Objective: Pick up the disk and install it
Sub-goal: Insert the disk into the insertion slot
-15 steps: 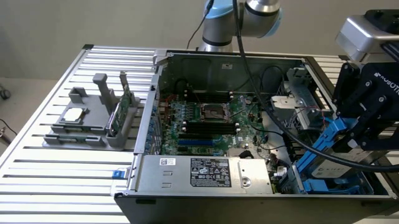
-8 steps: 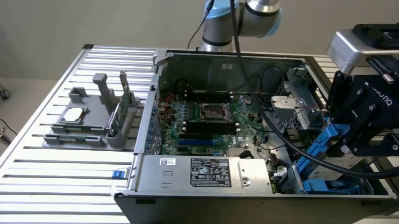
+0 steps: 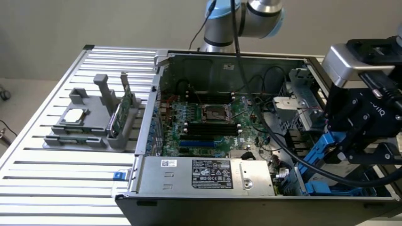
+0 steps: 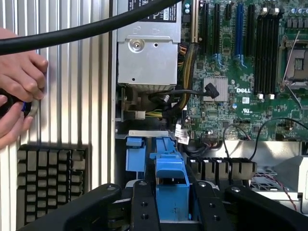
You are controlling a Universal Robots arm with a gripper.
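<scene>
Treat the disk (image 4: 171, 168) as rigid, dense and sensitive to shock. Its blue plastic carrier probably flexes, so take hold across the carrier's side rails, never the label face. The hand (image 4: 171, 192) is clamped on that carrier, holding it inside the open computer case (image 3: 251, 207) at the exterior view's right. Blue plastic shows; the grey metal body is partly visible beside it.
</scene>
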